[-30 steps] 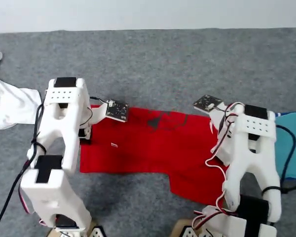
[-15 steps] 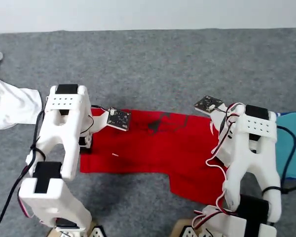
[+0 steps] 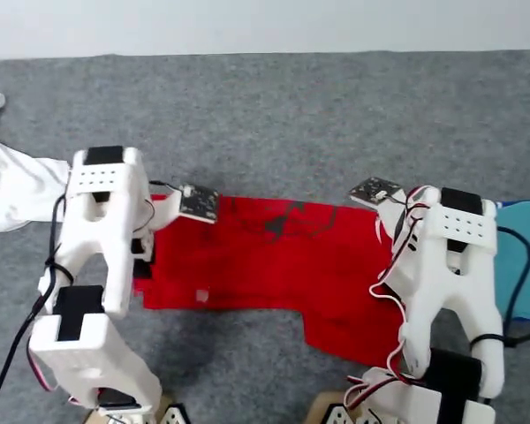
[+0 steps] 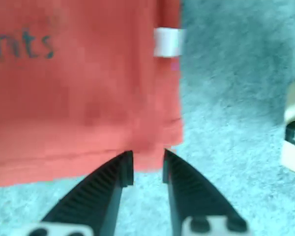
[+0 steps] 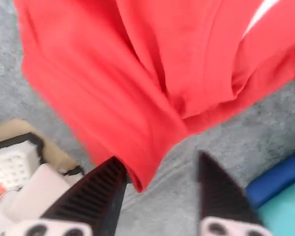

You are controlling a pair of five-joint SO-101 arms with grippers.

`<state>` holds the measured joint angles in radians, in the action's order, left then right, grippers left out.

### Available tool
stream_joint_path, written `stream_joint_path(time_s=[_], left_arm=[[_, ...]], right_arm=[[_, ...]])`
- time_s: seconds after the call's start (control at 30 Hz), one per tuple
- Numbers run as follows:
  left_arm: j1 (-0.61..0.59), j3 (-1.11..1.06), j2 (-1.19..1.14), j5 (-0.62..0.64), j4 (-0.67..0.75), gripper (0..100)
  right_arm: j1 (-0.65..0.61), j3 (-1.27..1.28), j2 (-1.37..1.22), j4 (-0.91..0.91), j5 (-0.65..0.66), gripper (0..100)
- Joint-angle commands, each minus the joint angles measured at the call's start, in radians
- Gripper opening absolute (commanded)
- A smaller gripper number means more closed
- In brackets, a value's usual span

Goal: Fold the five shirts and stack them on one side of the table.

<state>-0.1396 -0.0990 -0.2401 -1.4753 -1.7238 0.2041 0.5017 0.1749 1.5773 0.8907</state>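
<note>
Red shirt (image 3: 274, 261) lay spread flat in the middle of the high view, a little below centre, between the two arms. Its print faced up near its far edge, and one part jutted toward the lower right of the frame. A small white label (image 3: 201, 296) sat near its lower left edge.

In the left wrist view the same shirt (image 4: 83, 83) filled the upper left, with the label (image 4: 166, 42) at its side edge. The left gripper (image 4: 145, 157) was at the shirt's corner, its fingers (image 4: 115, 177) slightly apart and opening over the hem, so that a strip of red cloth showed between the tips.

In the right wrist view the shirt (image 5: 137, 73) was bunched in loose folds across the top of the frame. The right gripper (image 5: 160, 164) was spread wide over it; a fold of cloth hung just beside one finger (image 5: 105, 184), and the other finger stood apart over bare table.

A white shirt (image 3: 18, 185) lay crumpled at the left edge of the high view, well apart from the red one. A blue shirt (image 3: 526, 256) showed at the right edge, partly behind an arm. All lay on the grey table (image 3: 274, 115).
</note>
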Motion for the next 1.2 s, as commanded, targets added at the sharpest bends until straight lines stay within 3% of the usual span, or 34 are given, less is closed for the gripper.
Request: stream_joint_path(time_s=[0.0,0.2,0.4,0.57,0.73,0.87,1.0,1.17], left_arm=[[-0.014,0.051,0.011,0.012,-0.028,14],[-0.015,0.058,0.011,0.015,-0.028,13],[-0.009,0.117,0.008,0.137,0.014,9],[-0.006,0.117,0.005,0.140,0.015,6],[-0.005,0.116,0.002,0.141,0.015,5],[0.006,0.116,0.002,0.199,0.031,5],[0.008,0.116,0.002,0.273,0.068,5],[0.003,0.116,0.002,0.275,0.071,5]], right_arm=[[0.007,-0.080,0.061,0.071,-0.028,33.3],[0.015,-0.236,0.059,0.157,-0.029,33.3],[0.008,-0.436,0.047,0.162,-0.032,33.3],[-0.007,-0.471,0.047,0.159,-0.034,33.3],[-0.012,-0.451,0.005,0.021,-0.196,32.8],[-0.073,-0.431,-0.127,-0.108,-0.347,20.6],[-0.156,-0.433,-0.245,-0.189,-0.407,6.1],[-0.211,-0.433,-0.352,-0.246,-0.408,4.2]])
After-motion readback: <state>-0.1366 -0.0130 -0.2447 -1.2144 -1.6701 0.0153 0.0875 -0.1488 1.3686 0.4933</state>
